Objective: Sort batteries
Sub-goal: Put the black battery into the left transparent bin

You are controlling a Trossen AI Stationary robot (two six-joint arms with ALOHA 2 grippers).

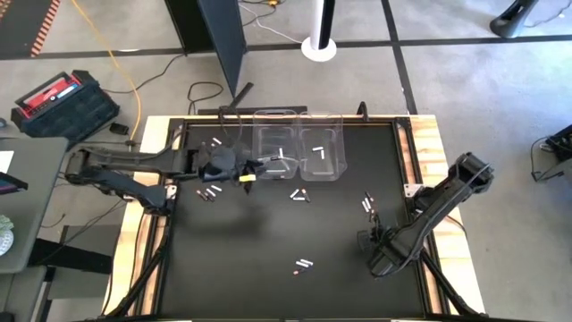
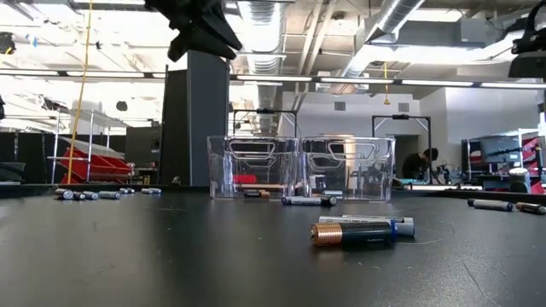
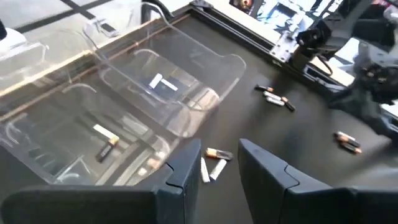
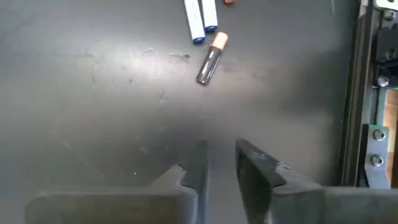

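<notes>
High view – batteries [image 1: 300,195]: tiny cells lie scattered over the dark surface [image 1: 268,259]; a trio sits centre, others at 9, 3 and 6 o'clock, and a few already lie in the two clear bins [image 1: 298,143] at 12 o'clock.
High view – arms: the left arm stretches in from 9 o'clock, its left gripper [image 1: 253,170] hovering just short of the bins; the right arm folds low at 4 o'clock.
Low view – handling: a dark copper-ended cell [image 2: 351,233] lies on its side. It looks stiff, light, smooth and ready to roll, so a pinch across the middle of the barrel seems best.
Left wrist view – left gripper [image 3: 219,165]: jaws parted, holding nothing, above loose cells beside the bins.
Right wrist view – right gripper [image 4: 221,163]: jaws narrowly apart and empty over bare surface, three cells ahead.
</notes>
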